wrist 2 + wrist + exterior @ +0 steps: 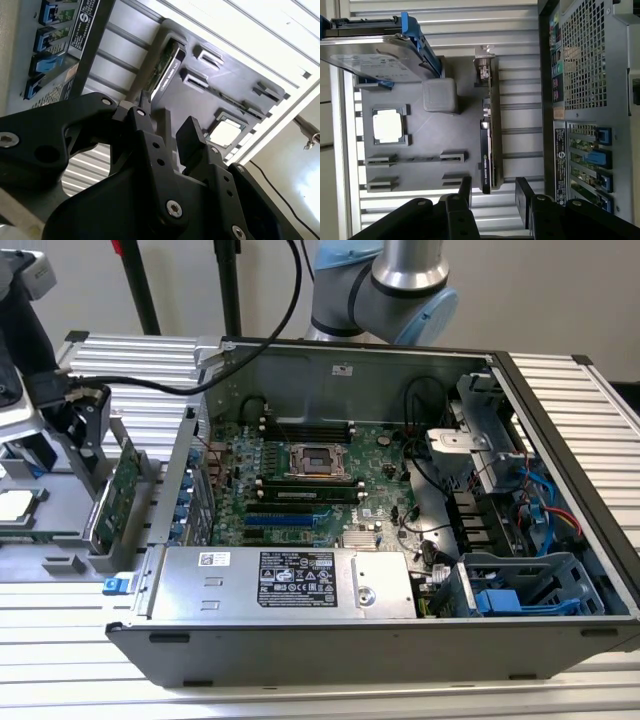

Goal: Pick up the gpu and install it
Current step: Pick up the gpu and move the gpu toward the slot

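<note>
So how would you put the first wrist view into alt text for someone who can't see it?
An open black gripper hangs over one end of the gpu, which stands on edge in a grey holder tray. The tray also carries a square chip; a blue-framed hard drive and the computer case lie to either side.

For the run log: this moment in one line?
end effector: open, over gpu | gpu: on edge in grey tray, not held

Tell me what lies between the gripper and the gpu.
Nothing. In the first wrist view the open gripper faces the gpu edge-on across bare space; only the grey holder tray shows behind it.
</note>
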`<state>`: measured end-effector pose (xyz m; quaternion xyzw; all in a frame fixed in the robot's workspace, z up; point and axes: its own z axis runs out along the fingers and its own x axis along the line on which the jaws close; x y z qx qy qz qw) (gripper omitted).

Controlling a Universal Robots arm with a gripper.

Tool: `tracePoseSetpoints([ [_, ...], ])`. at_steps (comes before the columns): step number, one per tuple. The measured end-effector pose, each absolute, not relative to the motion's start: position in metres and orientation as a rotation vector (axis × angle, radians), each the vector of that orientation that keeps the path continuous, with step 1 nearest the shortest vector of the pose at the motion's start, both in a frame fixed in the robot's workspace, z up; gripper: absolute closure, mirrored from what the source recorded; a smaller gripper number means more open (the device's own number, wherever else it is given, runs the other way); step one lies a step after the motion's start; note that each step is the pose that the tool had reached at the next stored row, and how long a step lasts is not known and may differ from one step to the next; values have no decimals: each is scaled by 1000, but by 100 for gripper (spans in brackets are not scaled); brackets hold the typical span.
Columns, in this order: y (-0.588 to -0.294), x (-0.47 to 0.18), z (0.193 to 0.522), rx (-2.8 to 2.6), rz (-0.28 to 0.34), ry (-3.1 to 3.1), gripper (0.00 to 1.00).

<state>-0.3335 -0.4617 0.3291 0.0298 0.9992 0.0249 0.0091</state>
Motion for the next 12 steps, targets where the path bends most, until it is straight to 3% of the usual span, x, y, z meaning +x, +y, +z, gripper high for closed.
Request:
tracePoseSetpoints([
  [12,-461,-333,325,93,78,3121,0],
])
